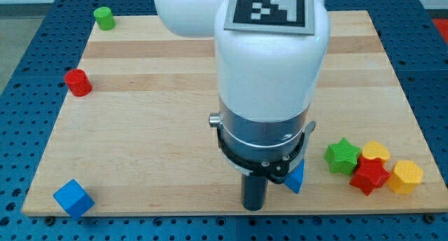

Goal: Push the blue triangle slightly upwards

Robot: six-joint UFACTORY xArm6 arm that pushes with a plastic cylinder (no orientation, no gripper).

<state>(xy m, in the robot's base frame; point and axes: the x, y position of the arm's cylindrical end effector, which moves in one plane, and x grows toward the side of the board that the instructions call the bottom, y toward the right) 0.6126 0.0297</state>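
Note:
The blue triangle [296, 178] lies near the view's bottom edge of the wooden board [140, 129], right of centre, partly hidden behind the arm's body. My rod [253, 192] comes down just left of it. My tip [253, 207] sits close to the board's bottom edge, a little left of and below the blue triangle. I cannot tell whether they touch.
A green star [342, 155], yellow heart [376, 153], red star [369, 176] and yellow hexagon [406, 176] cluster at the right. A blue cube [73, 197] sits bottom left, a red cylinder [78, 82] at the left, a green cylinder [104, 17] top left. The white arm [269, 59] hides the board's middle.

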